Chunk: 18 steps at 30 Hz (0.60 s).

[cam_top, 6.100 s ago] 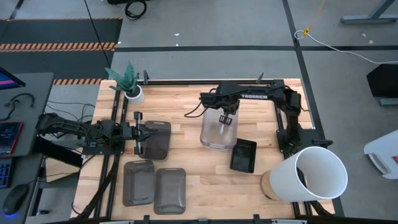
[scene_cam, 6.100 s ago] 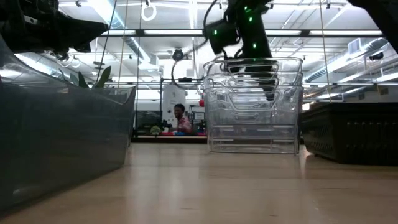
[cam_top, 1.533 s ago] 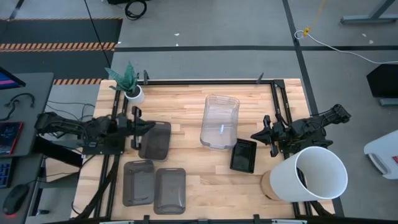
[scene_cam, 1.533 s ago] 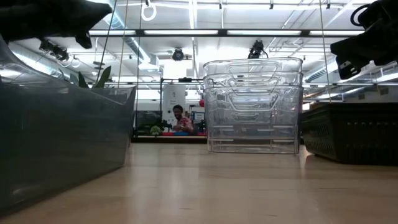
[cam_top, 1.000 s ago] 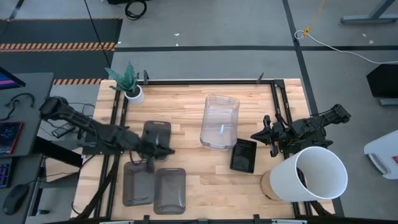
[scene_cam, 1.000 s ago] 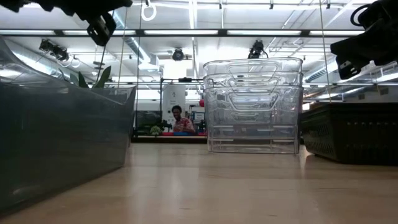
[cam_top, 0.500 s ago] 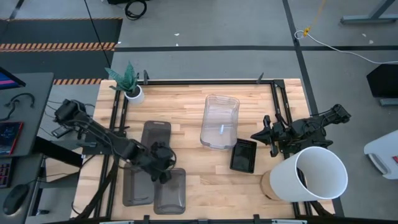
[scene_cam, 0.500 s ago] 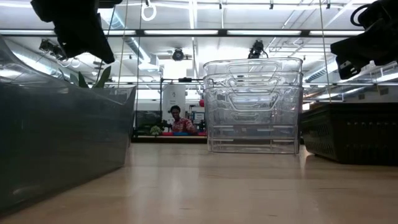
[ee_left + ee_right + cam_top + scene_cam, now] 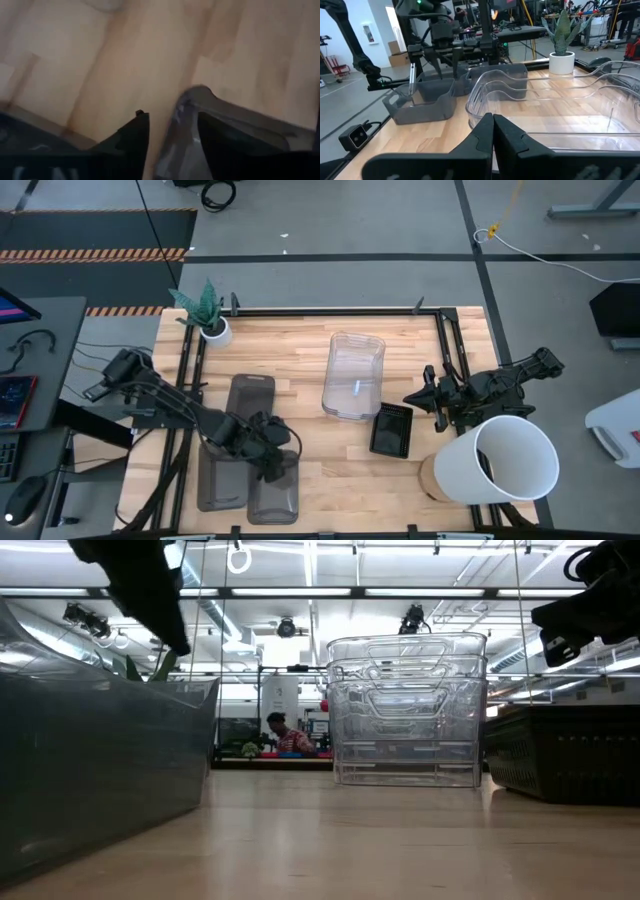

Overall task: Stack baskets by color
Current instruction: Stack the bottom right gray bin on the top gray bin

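Note:
Three smoky grey baskets rest on their bases at the table's left: one farther back (image 9: 250,402) and two side by side near the front edge (image 9: 221,475) (image 9: 273,488). A stack of clear baskets (image 9: 353,375) stands mid-table, with a black perforated basket (image 9: 391,430) to its right. My left gripper (image 9: 272,465) slants down over the far end of the near-right grey basket. It is open, one finger on each side of the basket's rim (image 9: 189,102). My right gripper (image 9: 492,131) is shut and hovers level at the table's right side.
A big white bucket (image 9: 505,460) stands at the near right corner. A small white plant pot (image 9: 214,331) sits at the far left corner. Bare wood lies between the grey baskets and the clear stack. A person (image 9: 282,735) sits far behind the table.
My left arm has swung from beside the far grey basket toward the table's near edge and to the right. Its gripper has tipped from nearly level to slanting steeply down, and now stands over the near-right grey basket. No basket has moved.

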Motion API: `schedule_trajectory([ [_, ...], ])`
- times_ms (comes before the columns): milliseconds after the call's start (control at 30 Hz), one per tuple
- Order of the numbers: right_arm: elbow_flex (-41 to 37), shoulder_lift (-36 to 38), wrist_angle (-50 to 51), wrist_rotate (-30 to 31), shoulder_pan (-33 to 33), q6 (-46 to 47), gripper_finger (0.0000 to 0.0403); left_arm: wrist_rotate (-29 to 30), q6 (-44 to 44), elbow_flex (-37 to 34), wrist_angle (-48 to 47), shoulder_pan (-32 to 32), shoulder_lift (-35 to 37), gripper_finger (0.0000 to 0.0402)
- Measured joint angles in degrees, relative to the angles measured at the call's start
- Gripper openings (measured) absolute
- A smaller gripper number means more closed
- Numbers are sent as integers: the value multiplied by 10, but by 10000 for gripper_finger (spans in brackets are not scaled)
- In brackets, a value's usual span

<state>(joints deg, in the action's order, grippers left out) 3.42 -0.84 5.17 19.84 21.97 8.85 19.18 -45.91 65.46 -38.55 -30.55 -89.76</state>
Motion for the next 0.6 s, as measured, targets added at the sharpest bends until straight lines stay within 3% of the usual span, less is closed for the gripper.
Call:
schedule_trajectory([
  [200, 0, 0, -5, 0, 0, 0, 16, -51, 6, -1, -7, 0, -4, 199],
  [600, 0, 0, -7, 0, 0, 0, 16, -56, 100, -2, -13, 24, -40, 163],
])
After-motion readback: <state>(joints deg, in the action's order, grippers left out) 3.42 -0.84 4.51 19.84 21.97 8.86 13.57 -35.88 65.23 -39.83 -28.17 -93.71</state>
